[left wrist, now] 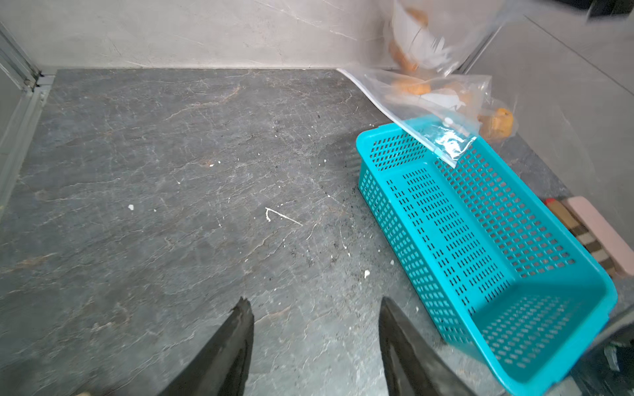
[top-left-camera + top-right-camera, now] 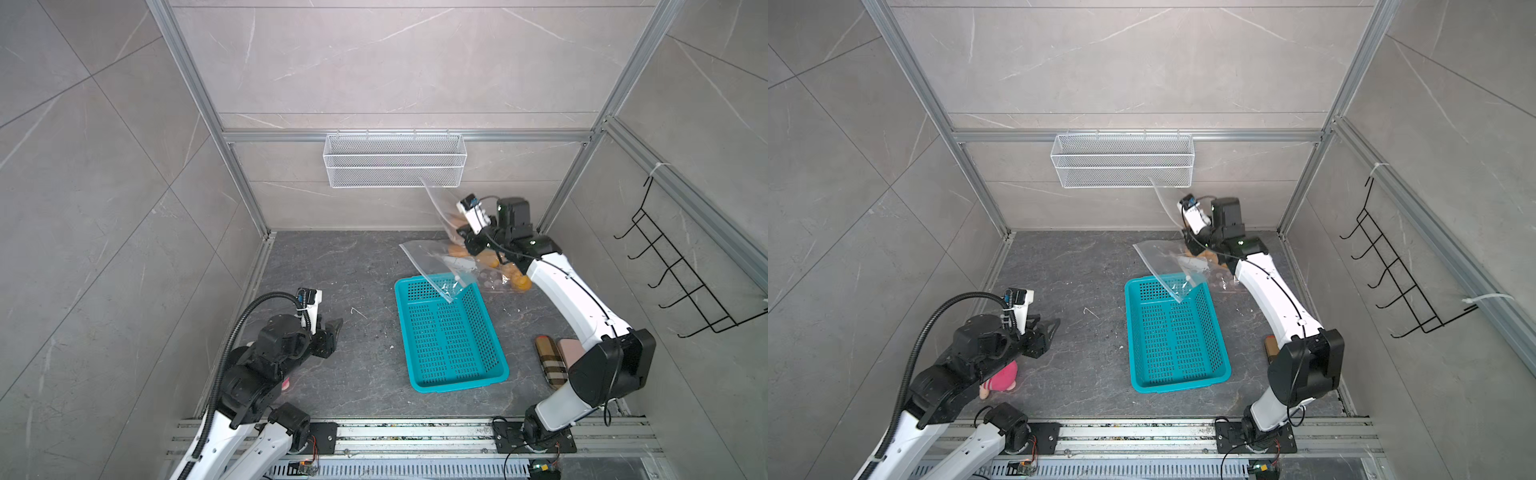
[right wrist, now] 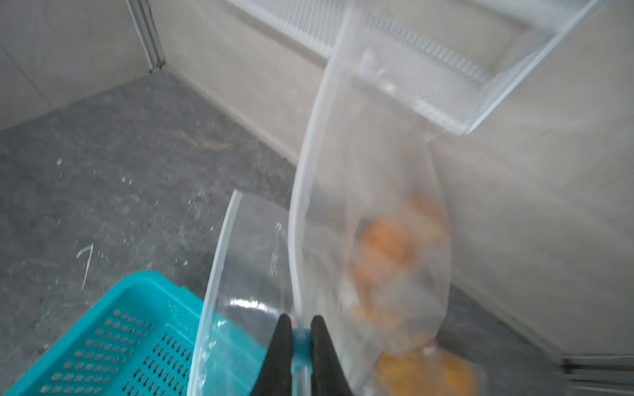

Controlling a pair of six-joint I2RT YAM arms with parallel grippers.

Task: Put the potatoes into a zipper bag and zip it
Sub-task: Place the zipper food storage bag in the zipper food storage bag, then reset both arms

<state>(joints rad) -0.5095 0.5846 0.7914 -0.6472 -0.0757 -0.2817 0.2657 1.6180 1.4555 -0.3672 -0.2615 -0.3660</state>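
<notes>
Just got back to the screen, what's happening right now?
The right end effector is pinched shut on the edge of a clear bag, raised near the back wall, with several potatoes inside. The left end effector is open and empty over the floor. The teal basket holds no potatoes. Zipper state is unclear.

both top views look steeply down from high above the near edge, taking in the whole dark grey stone-patterned desk (image 2: pixel 332 270). the left wrist camera looks low across it toward the perforated teal plastic basket (image 1: pixel 480 240); the right wrist camera, very near the clear plastic zipper bag (image 3: pixel 377 154), shares that basket's corner.
</notes>
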